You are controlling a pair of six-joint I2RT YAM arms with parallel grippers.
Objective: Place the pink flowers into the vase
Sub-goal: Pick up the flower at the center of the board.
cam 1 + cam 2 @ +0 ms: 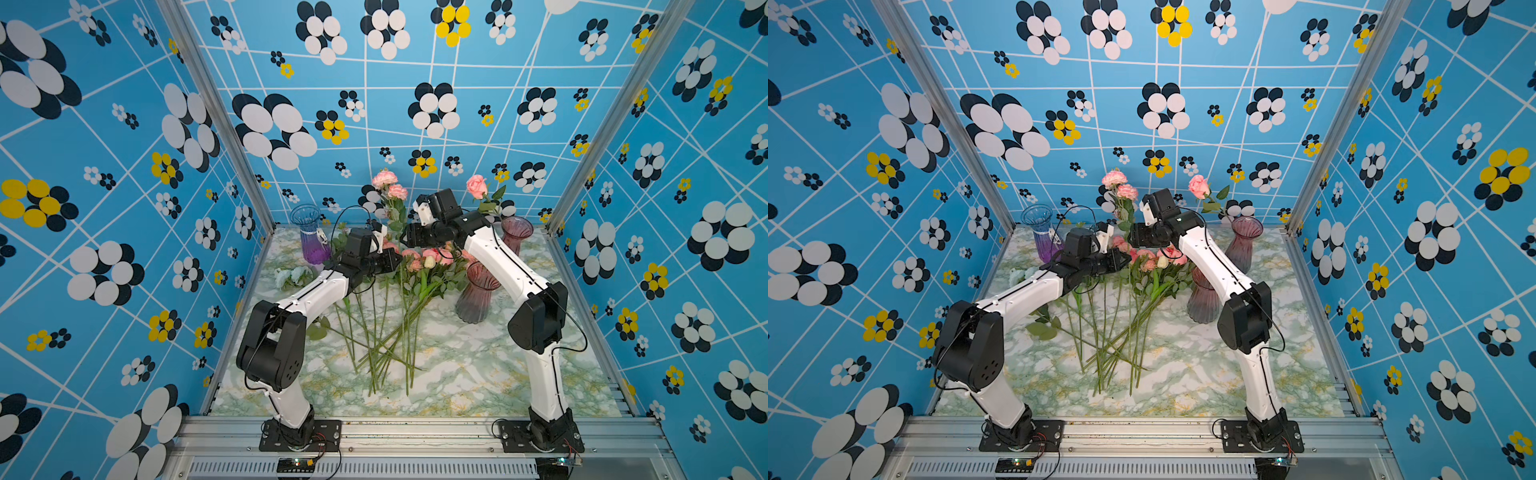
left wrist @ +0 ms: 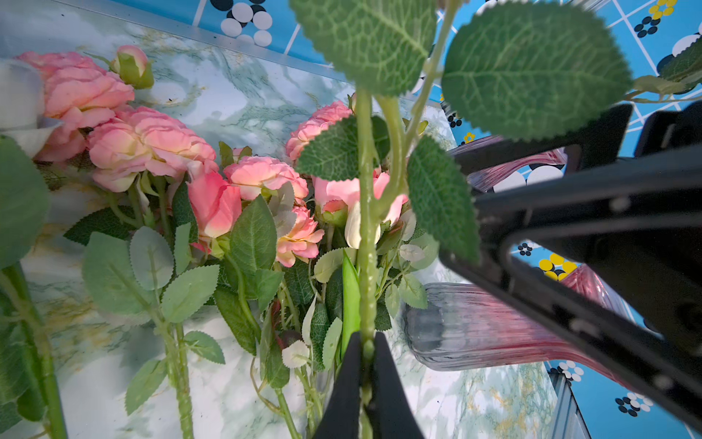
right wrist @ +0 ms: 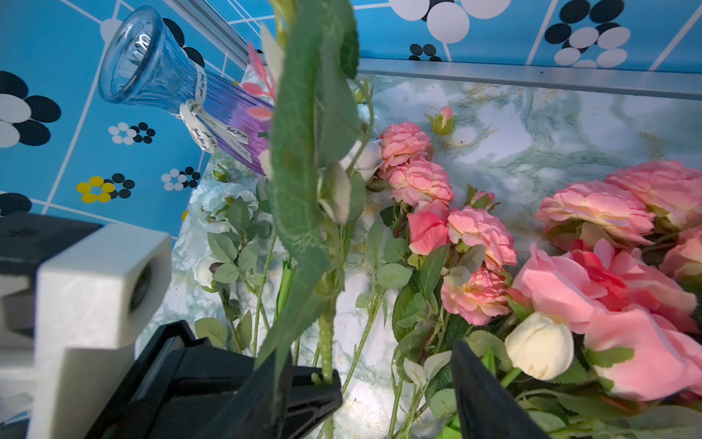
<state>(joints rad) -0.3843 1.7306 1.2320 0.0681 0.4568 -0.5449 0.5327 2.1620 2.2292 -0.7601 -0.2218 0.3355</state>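
My left gripper [image 2: 366,338] is shut on the green stem [image 2: 366,235] of a pink flower spray, which stands upright with its ruffled blooms [image 1: 385,179] above both arms. My right gripper [image 3: 374,403] is open right beside the left one, and the held stem [image 3: 326,342] rises between its spread fingers. More pink flowers [image 1: 430,255] lie in a heap on the table behind the grippers. A pink vase [image 1: 516,233] at the back right holds one pink rose [image 1: 476,185]. A second pink vase [image 1: 478,297] stands nearer and is empty.
A blue-to-purple glass vase [image 1: 309,237] with a white ribbon stands at the back left. White flowers [image 1: 293,276] lie near it. Long green stems [image 1: 386,345] fan out over the marble-patterned table [image 1: 478,374]. Patterned walls close in three sides.
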